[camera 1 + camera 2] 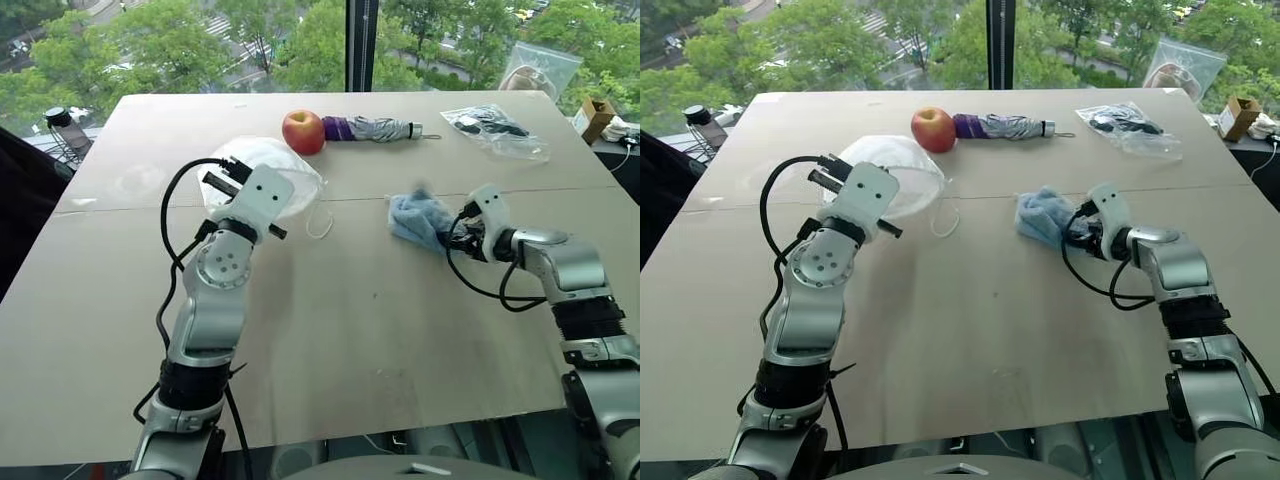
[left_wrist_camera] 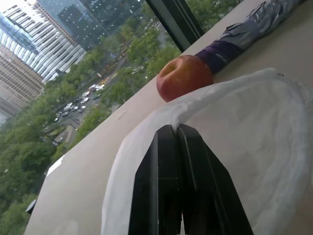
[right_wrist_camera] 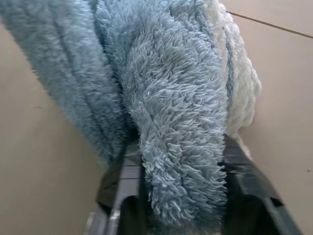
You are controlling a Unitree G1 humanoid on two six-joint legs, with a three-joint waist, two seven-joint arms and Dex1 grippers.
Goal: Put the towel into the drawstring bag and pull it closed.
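Nearest in, R hand [image 1: 452,238] is on the towel [image 1: 418,220], right-of-centre on the counter [image 1: 330,340]. Wrist cam shows a fold of blue pile wedged between the two black fingers [image 3: 122,193], so it's clamped on the towel; the cloth looks bunched and part-lifted at that end, rest on the counter.

L hand [image 2: 176,142], left of centre, fingers pressed together, pinching the drawstring bag [image 1: 285,175] at its near rim. Bag puffs up into a dome, one white cord loop [image 1: 320,222] trailing on the counter toward the middle.

Step, by my read: towel pickup just made; bag held ready. Next move needs R to lift the towel clear and carry it across to the bag. Can't see an open mouth from here, so L may need to gape it first. Cord pull comes last.

Far edge: apple [image 1: 303,131] touching the folded umbrella [image 1: 380,128], clear zip bag [image 1: 495,130] toward the far right corner.

Count: 1 towel, 1 drawstring bag, 1 apple, 1 umbrella, 1 zip bag, 2 hands.
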